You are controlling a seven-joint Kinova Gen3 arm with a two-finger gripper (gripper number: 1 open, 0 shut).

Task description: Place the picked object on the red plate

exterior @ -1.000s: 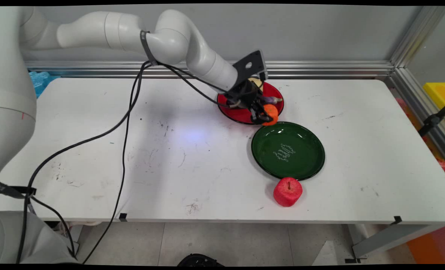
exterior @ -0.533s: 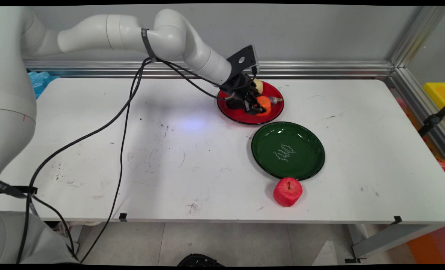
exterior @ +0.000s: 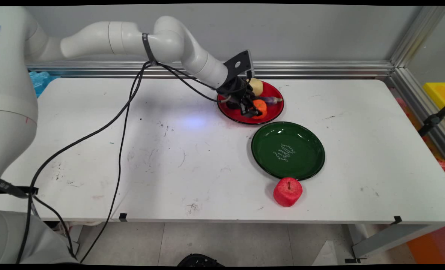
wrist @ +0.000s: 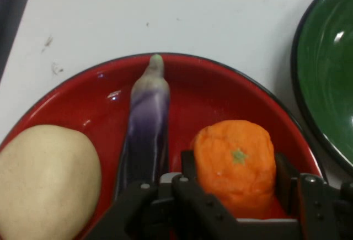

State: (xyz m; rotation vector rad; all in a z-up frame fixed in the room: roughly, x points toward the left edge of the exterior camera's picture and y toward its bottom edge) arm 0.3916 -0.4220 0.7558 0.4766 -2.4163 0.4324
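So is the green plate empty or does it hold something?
Empty: the green plate shows only bare glaze and white lettering; the red apple sits on the table beside its near rim.

Arm: reached in from the upper left, black cables (exterior: 121, 123) drooping from it to the table's near edge.
Gripper (exterior: 253, 109): was low over the red plate (exterior: 237, 115), its fingers on either side of the orange fruit (exterior: 260, 108).
Red plate: sat near the table's far edge and also carried a pale yellowish fruit (exterior: 256, 86) on its far side and a small purple eggplant (exterior: 272, 100) on its right side.
Green plate (exterior: 305, 150): lay just in front of the red plate, with pale lettering at its middle.
Red apple (exterior: 287, 191): stood upright just beside the green plate's near rim.
Table (exterior: 192, 161): white, scuffed with dark marks.
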